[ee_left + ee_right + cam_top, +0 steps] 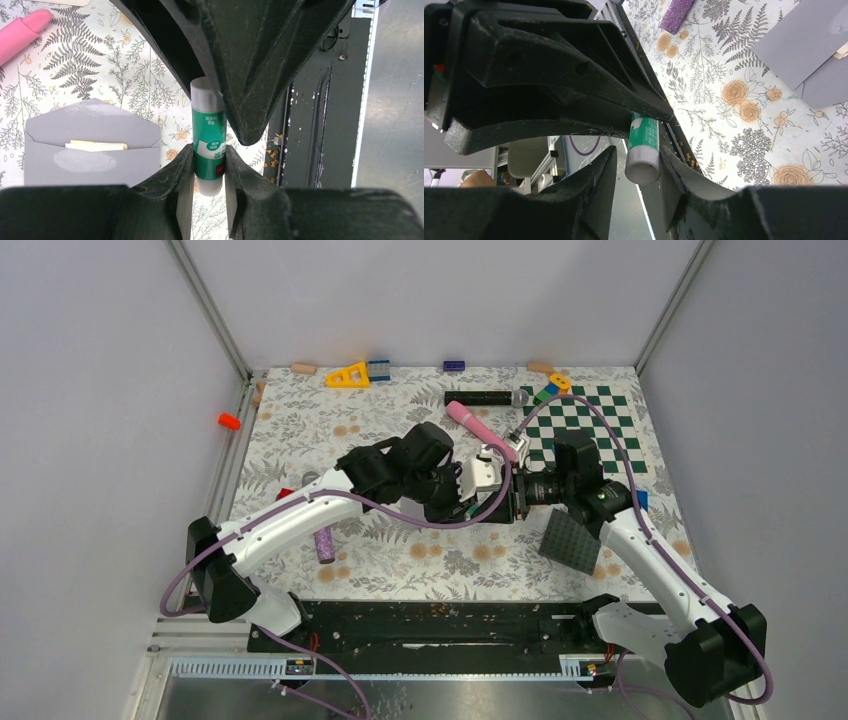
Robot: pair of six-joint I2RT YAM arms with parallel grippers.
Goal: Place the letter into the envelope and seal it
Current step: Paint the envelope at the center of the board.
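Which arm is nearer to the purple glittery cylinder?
Left. The left arm runs right beside the purple cylinder; the right arm is far off on the opposite side.

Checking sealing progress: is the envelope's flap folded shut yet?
No, the envelope has its flap lying open, with the letter edge showing in the pocket.

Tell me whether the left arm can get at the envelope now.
Probably not yet: the left gripper is shut on the glue stick, which the right gripper is around but not gripping yet. The envelope lies open nearby with nothing over it, so only that full grip stands in the way.
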